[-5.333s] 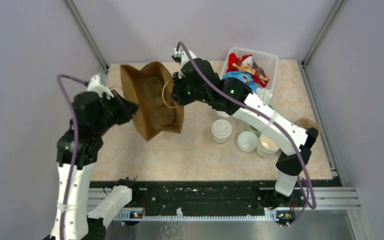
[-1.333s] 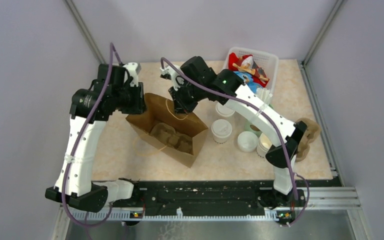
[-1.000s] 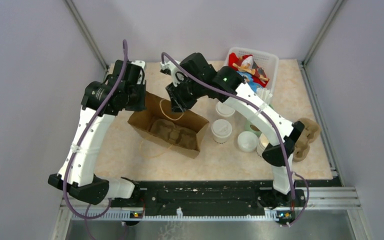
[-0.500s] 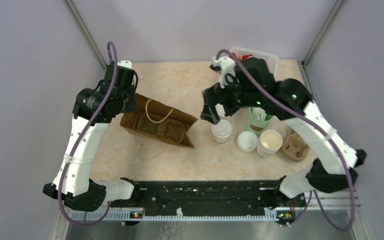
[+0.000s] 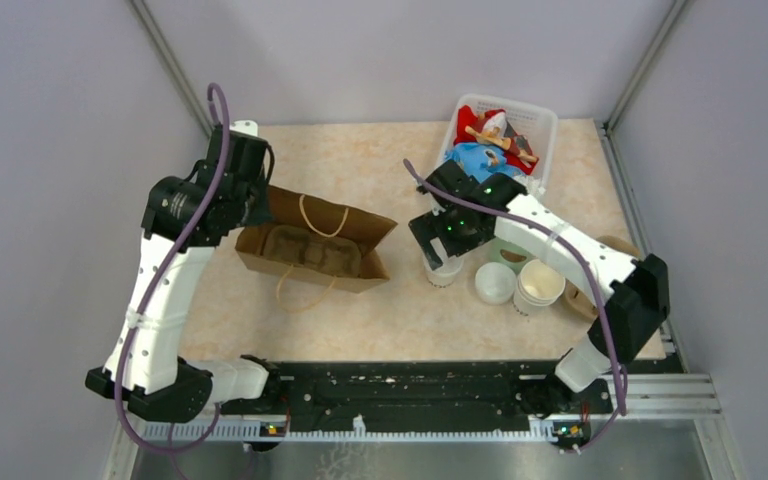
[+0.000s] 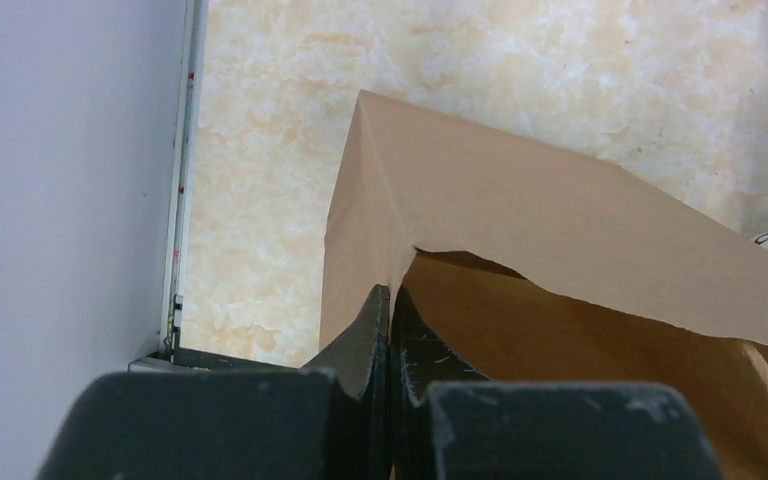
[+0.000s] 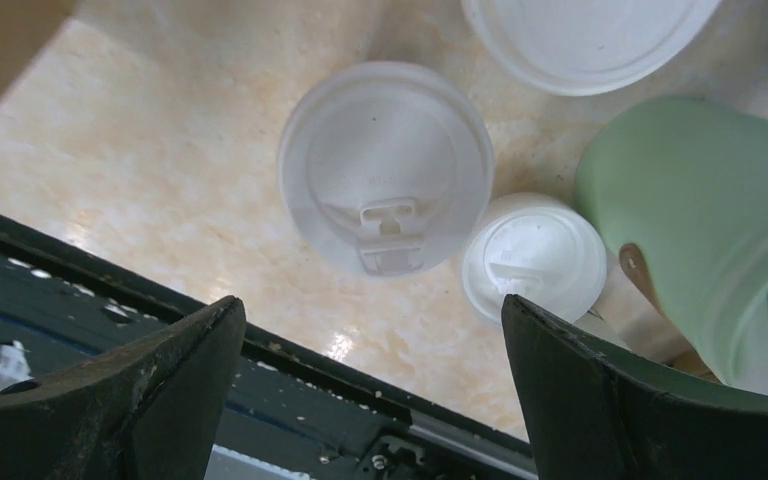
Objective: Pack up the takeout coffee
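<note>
Right wrist view: the right gripper [image 7: 370, 305] hangs with its fingers spread wide above the lidded takeout coffee [image 7: 385, 165], which stands at frame centre. In the left wrist view, the left gripper [image 6: 390, 300] pinches the rim of the paper bag [image 6: 560, 220] at lower centre.

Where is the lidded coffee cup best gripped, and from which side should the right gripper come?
Grip the lidded cup across its paper wall just below the lid, probably coming straight down: it stands upright, and the open right gripper hangs above it. A second lidded cup crowds one side.
</note>
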Robot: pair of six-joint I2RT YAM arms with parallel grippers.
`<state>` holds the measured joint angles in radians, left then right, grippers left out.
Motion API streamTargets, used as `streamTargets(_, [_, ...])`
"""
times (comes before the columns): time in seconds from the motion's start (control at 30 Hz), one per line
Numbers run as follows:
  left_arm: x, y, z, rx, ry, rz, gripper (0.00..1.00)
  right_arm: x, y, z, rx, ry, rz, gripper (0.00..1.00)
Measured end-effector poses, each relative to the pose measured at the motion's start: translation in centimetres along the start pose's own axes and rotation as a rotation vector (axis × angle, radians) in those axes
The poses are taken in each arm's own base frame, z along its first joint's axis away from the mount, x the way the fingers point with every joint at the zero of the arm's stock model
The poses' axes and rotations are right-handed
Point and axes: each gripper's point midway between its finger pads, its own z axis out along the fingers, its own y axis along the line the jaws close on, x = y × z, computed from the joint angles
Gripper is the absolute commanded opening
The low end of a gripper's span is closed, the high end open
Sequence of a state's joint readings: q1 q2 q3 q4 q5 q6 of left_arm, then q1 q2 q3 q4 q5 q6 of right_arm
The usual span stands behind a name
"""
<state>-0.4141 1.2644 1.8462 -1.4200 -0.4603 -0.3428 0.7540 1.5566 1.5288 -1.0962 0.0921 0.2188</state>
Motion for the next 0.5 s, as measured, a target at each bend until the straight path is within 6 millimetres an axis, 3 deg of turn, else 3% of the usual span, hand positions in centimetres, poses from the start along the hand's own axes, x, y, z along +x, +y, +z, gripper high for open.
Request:
streamTargets(0.1, [0.1, 0.0, -0.2, 0.003, -0.001, -0.004, 0.0, 1.4, 0.0, 2.1, 0.01, 0.077, -0.023, 0.99])
streamTargets(0.5, [0.2, -0.1, -0.6, 0.025, -0.005, -0.025, 0.0, 0.7, 0.0, 3.3, 0.023, 0.034, -0.055, 0.98])
